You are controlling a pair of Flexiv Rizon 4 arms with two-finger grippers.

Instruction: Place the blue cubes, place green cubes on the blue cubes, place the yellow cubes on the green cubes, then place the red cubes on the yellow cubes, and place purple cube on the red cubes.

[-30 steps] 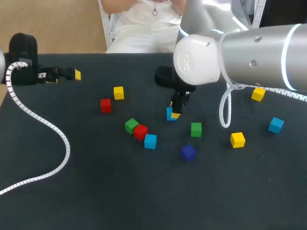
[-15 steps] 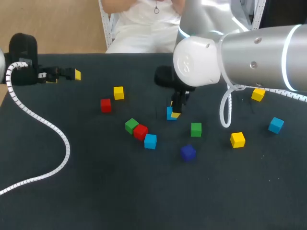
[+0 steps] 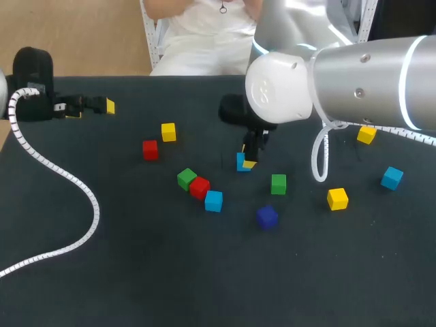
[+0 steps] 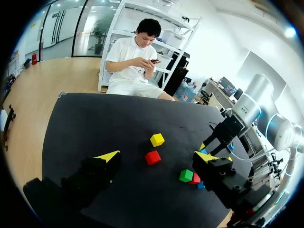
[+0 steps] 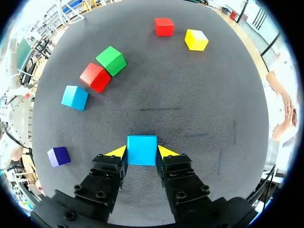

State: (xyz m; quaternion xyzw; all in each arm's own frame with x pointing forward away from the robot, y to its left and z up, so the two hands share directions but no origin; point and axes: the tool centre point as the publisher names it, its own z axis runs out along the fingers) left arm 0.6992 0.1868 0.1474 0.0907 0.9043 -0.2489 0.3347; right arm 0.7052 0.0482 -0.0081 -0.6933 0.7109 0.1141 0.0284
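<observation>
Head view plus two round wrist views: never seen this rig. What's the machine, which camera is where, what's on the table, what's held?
It is a robot with two arms at a dark table. The wide picture comes from a fixed camera above and behind it; each round one comes from a camera on one arm's wrist, looking along its fingers. Yellow tips mark each hand. Loose coloured cubes lie on the table, among them a yellow cube, a red cube, a green cube touching a second red cube, and a purple cube. The right hand is closed on a blue cube near the table's middle; whether it is lifted I cannot tell. The left hand is open, holds nothing, and sits near the table's left edge.
</observation>
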